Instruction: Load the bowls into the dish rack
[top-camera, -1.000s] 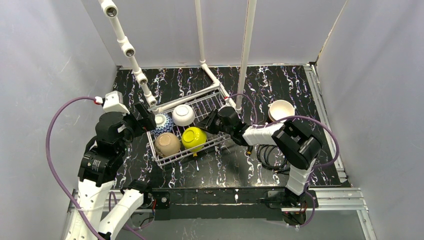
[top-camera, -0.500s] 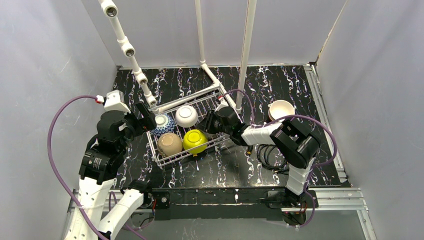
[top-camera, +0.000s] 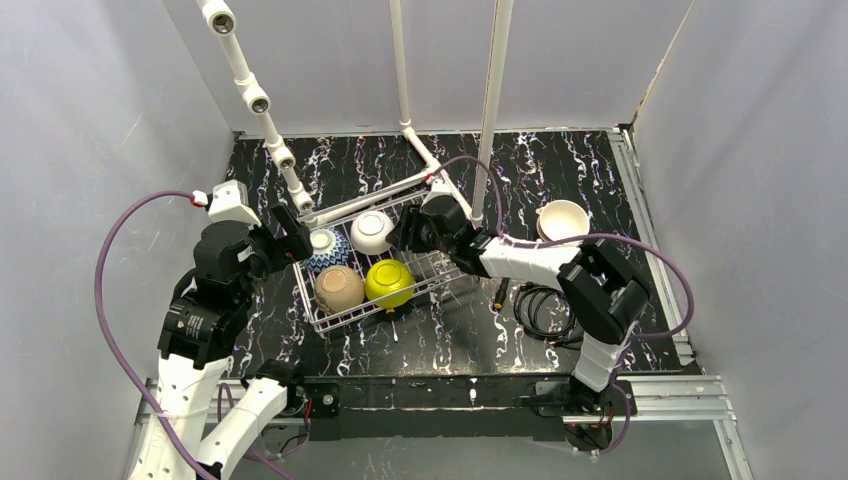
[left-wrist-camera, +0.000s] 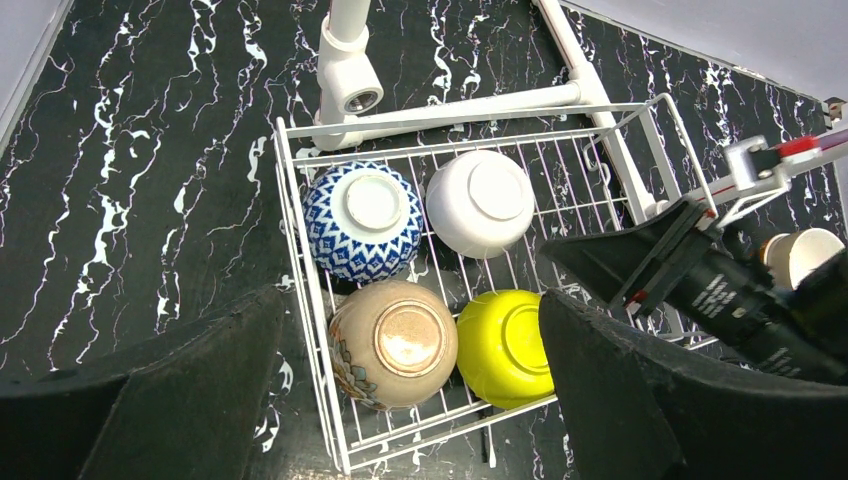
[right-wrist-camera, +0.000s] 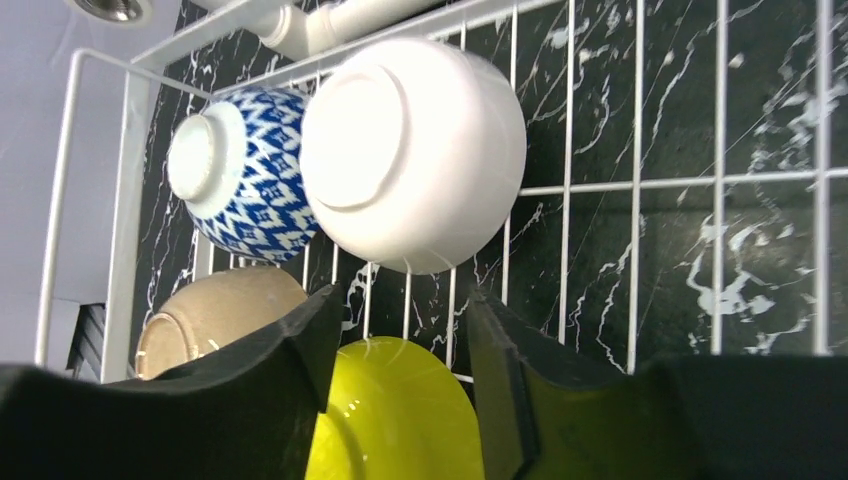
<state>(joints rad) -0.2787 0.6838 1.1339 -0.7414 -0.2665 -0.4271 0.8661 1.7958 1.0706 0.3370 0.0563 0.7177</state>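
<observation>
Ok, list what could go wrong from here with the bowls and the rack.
The open, empty right gripper hangs close over the white bowl and yellow bowl in the rack; a careless move could knock them or catch a wire.
The open left gripper hangs high above the table, clear of the rack and the blue bowl, and might nudge the rack only if lowered.
The bowl on the table stands near a coiled black cable that could snag the reach.

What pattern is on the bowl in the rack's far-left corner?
A blue-and-white diamond pattern covers the bowl, clearest in the left wrist view.
</observation>
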